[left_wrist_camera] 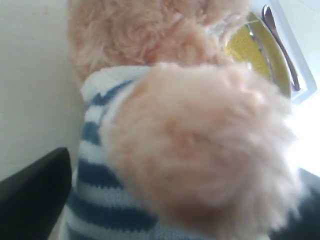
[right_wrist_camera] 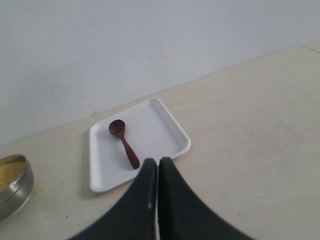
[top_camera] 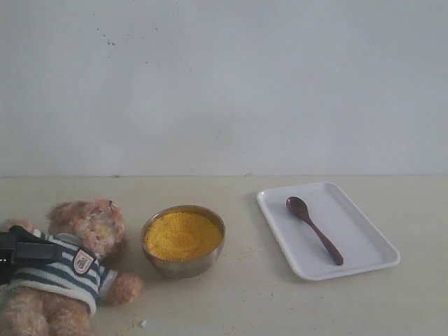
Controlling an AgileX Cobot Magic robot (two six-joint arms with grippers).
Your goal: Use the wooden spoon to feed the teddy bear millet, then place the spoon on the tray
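Observation:
The teddy bear (top_camera: 77, 259) lies on its back at the table's left, some yellow grains on its muzzle. My left gripper (top_camera: 28, 252) is at its shoulder. In the left wrist view the striped torso and a fuzzy paw (left_wrist_camera: 200, 145) fill the space between the wide-apart black fingers (left_wrist_camera: 30, 195); the gripper is open. The millet (top_camera: 182, 235) heaps a steel bowl (top_camera: 183, 267) beside the bear. On the white tray (top_camera: 364, 241) at the right the wooden spoon (top_camera: 313, 229) lies flat. My right gripper (right_wrist_camera: 158, 162) is shut and empty, hovering short of the tray (right_wrist_camera: 160, 130) and spoon (right_wrist_camera: 124, 143).
A few spilled grains (top_camera: 143, 323) dot the table near the bowl and bear. A plain pale wall (top_camera: 224, 84) closes the table's far side. The right arm does not show in the exterior view.

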